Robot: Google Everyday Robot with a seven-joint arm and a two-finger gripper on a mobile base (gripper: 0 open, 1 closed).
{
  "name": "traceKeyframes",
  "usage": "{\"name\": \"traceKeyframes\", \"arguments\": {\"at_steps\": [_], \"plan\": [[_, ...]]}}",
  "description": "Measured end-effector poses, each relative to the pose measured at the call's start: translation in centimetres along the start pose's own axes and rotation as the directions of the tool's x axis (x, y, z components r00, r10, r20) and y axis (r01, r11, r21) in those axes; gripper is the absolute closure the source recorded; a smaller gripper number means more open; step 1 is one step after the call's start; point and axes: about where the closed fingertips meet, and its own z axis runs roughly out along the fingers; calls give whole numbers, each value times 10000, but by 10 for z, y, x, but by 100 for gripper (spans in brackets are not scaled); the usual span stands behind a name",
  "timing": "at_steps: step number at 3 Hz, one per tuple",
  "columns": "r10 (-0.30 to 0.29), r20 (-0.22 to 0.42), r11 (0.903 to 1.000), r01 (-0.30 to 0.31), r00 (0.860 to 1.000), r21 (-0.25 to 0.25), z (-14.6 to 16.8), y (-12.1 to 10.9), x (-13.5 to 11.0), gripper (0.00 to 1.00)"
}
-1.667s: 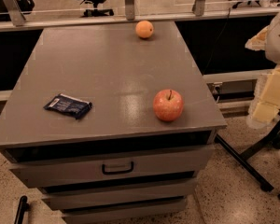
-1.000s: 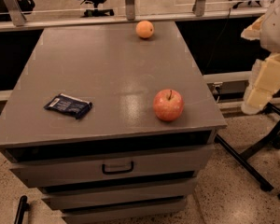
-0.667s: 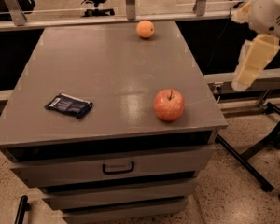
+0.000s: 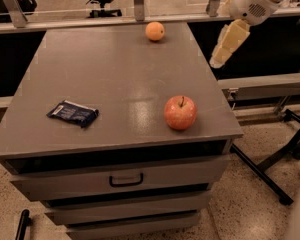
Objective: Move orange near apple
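Note:
The orange [image 4: 155, 31] sits at the far edge of the grey cabinet top [image 4: 110, 79], a little right of centre. The red apple [image 4: 180, 112] with a short stem stands near the front right corner. My gripper [image 4: 227, 45] hangs in the air off the right side of the cabinet, to the right of the orange and beyond the apple, touching neither. The white arm reaches in from the upper right.
A dark blue snack packet [image 4: 73, 113] lies at the front left of the top. The cabinet has drawers [image 4: 125, 179] below. A railing [image 4: 140, 4] runs behind the cabinet. Black stand legs [image 4: 270, 169] spread over the floor at the right.
My arm and gripper have moved left and farther back, from beside the cabinet's right edge toward the orange's side. The fruits and the packet have not moved.

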Motion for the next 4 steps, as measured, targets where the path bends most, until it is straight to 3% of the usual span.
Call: {"name": "traceKeyframes", "arguments": {"at_steps": [1, 2, 3, 4], "plan": [[988, 1522, 9951, -982, 9834, -112, 49, -46, -25, 0], [1253, 3247, 9869, -1511, 9375, 557, 63, -96, -61, 0], [1104, 3643, 9826, -1566, 9247, 998, 53, -111, -69, 0], [1127, 3585, 9837, -1549, 9267, 911, 56, -109, -68, 0]]}}
